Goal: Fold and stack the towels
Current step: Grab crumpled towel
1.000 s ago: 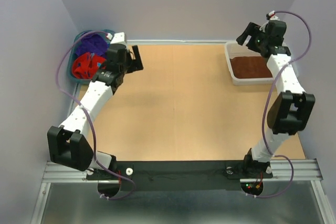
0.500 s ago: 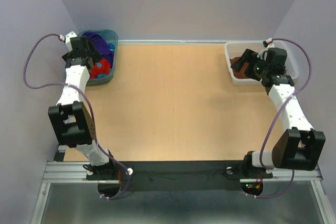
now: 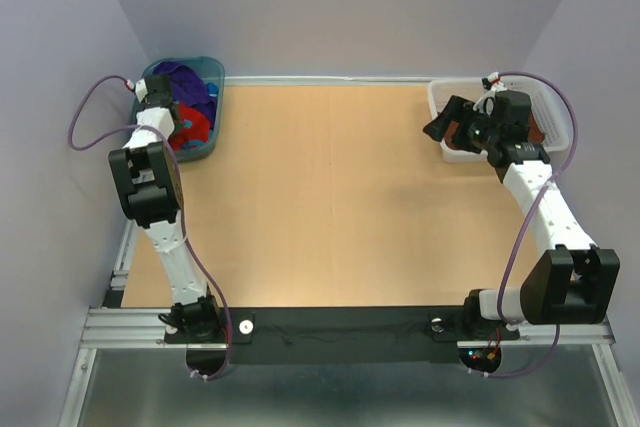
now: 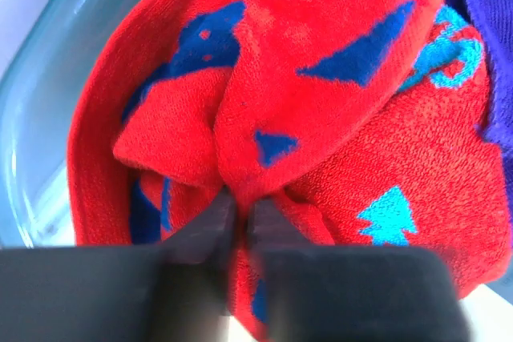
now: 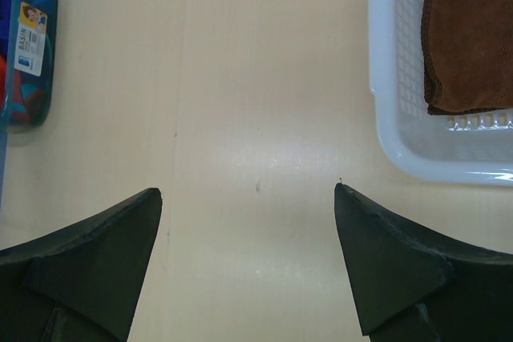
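Pinching a red towel [image 4: 321,118] fold between near-closed jaws, the left gripper [image 4: 239,222] sits in the teal tub [image 4: 48,118]; right gripper [image 5: 248,198] wide apart, brown towel [image 5: 469,30] ahead-right.

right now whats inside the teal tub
The teal tub holds a red towel with blue marks, pinched by the left gripper, and a purple towel next to it. Anything beneath them is covered.

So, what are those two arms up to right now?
Left gripper shut on red towel in teal tub. Right gripper open, empty, beside white basket holding brown towel. No obstruction.
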Controlling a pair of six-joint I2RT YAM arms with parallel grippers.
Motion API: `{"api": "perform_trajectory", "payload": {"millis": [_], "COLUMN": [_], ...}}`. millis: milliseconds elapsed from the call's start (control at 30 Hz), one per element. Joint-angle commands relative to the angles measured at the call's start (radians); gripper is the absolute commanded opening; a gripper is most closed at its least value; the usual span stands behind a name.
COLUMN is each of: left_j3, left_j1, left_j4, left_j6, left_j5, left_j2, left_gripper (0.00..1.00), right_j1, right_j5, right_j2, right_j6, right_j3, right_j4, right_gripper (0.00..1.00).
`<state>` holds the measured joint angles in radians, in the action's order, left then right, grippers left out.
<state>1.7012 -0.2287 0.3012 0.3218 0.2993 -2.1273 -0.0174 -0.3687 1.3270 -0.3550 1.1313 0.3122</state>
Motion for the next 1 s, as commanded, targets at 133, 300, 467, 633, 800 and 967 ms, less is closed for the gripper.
{"api": "perform_trajectory", "payload": {"millis": [133, 300, 467, 633, 800, 967], "left_j3": [0.051, 0.043, 0.1, 0.167, 0.259, 0.221], "left_j1": [0.018, 0.025, 0.026, 0.071, 0.216, 0.437], "left_j4": [-0.024, -0.045, -0.025, -0.026, -0.027, -0.022], "left_j6": [-0.059, -0.067, -0.072, -0.092, -0.17, -0.15], "left_j5": [0.081, 0.121, 0.13, 0.035, -0.061, -0.144], "left_j2": [0.18, 0.319, 0.388, 0.447, 0.494, 0.563], "left_gripper": [0.0, 0.0, 0.0, 0.0, 0.0, 0.0], "right_j1": [0.005, 0.005, 0.005, 0.005, 0.005, 0.005], "right_j5": [-0.03, -0.039, -0.035, -0.039, -0.067, -0.087], "right_j2": [-0.002, -0.009, -0.034, -0.045, -0.051, -0.066], "right_j6": [0.014, 0.014, 0.017, 0.016, 0.028, 0.04], "right_j3": [0.013, 0.013, 0.005, 0.007, 0.021, 0.024], "right_j4": [-0.036, -0.036, -0.035, -0.035, -0.035, -0.033], "right_gripper": [0.93, 0.93, 0.93, 0.93, 0.92, 0.92]}}
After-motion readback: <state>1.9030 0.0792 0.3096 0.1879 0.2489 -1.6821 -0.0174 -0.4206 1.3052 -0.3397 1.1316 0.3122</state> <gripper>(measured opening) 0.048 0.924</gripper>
